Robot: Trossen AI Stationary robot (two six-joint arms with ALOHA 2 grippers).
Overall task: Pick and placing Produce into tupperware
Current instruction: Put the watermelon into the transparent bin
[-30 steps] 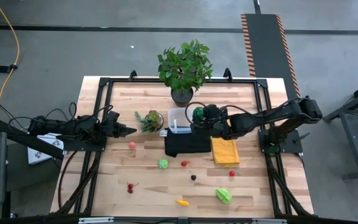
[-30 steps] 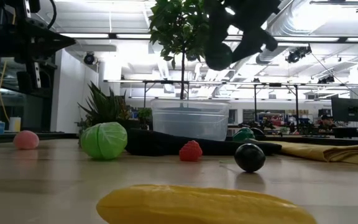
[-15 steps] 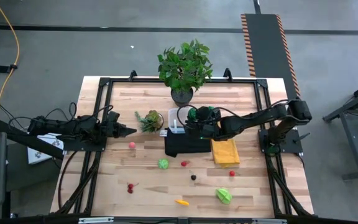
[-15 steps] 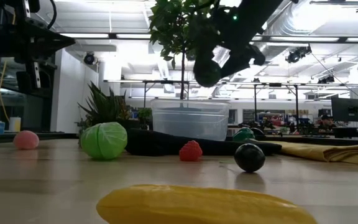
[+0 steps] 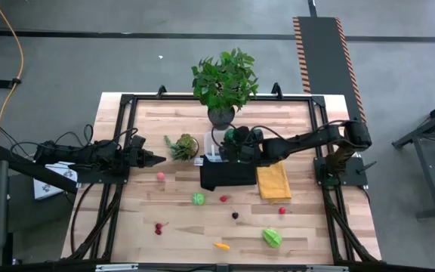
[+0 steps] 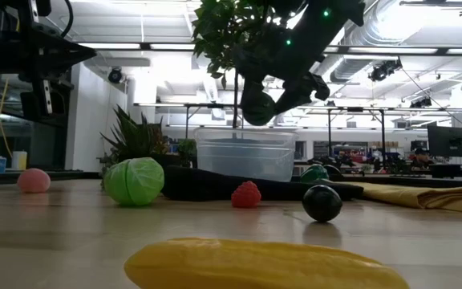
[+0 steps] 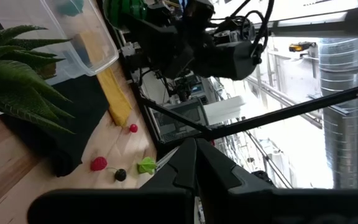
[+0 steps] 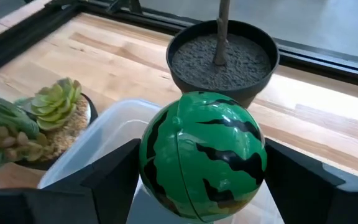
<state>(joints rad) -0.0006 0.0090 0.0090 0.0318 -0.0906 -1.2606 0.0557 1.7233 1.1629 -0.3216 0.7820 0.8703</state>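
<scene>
the right gripper [image 5: 235, 143] hangs in the air over the tupperware [image 5: 219, 143], which sits in the middle of the desk [image 5: 300, 227] toward the far edge, partly on a black cloth [image 5: 226, 174]. its jaws stand wide, closed on a dark green striped ball [image 8: 202, 155]; in the right wrist view the ball fills the gap between both fingers [image 8: 114, 177], with the box's clear rim below it. in the low view the ball [image 6: 257, 107] is above the box [image 6: 245, 154], not touching it.

room around the box is tight: the big potted plant [image 5: 224, 81] stands just behind it at the far edge, the small spiky plant [image 5: 181, 146] just beside it on the left, the yellow cloth [image 5: 273, 182] just beside the black cloth on the right.

the left gripper [image 5: 157, 159] waits near the left edge, fingers closed and holding nothing.

the rest of the produce lies on the open near half: a pink ball [image 5: 160, 176], a light green leafy ball [image 5: 198, 199], a red berry [image 5: 223, 199], a dark ball [image 5: 235, 215], a red piece [image 5: 282, 210], cherries [image 5: 158, 227], a yellow piece [image 5: 221, 245] and a leafy green piece [image 5: 271, 237] toward the near edge. these are well apart from each other.
</scene>
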